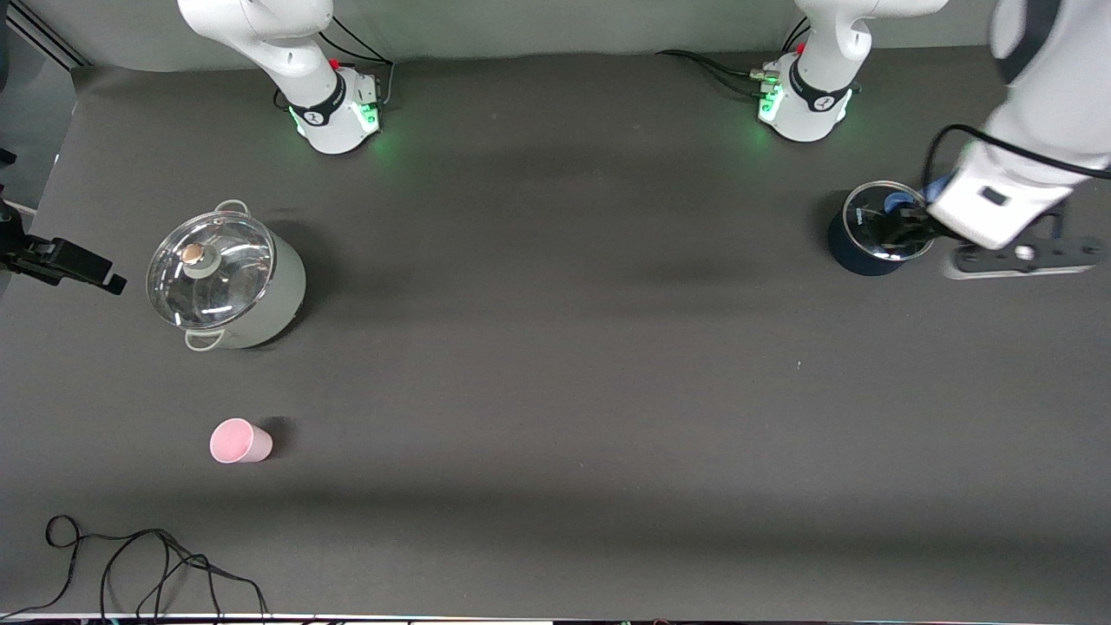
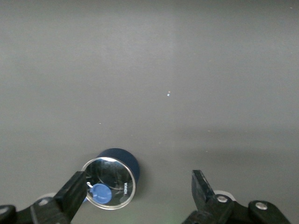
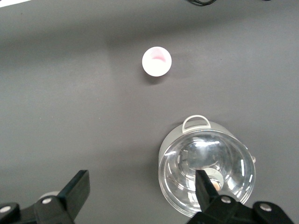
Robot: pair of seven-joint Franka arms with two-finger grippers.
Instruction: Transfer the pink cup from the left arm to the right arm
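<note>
Dark grey matting covers the whole table [image 1: 555, 347], with both arm bases standing along its edge farthest from the front camera. Near the corner at the right arm's end, close to the camera-side edge, the pink cup [image 1: 239, 441] stands upright on the mat with nothing touching it; the right wrist view shows its round mouth [image 3: 157, 61] from above. A pale pot with a glass lid [image 1: 224, 279] sits farther from the camera than the cup, toward the same end of the table, its lid topped with a small knob and a loop handle at each side. At the left arm's end, toward the far edge of the table, a small dark blue pot with a glass lid [image 1: 877, 231] rests on the mat, and a power strip [image 1: 1015, 257] lies just beside it. The left gripper [image 2: 135, 191] hangs over the mat beside the blue pot, fingers spread apart and holding nothing. The right gripper [image 3: 140, 191] is up over the pale pot's edge, its fingers likewise wide apart and empty. A loose black cable [image 1: 147, 564] curls near the camera-side corner at the right arm's end.
</note>
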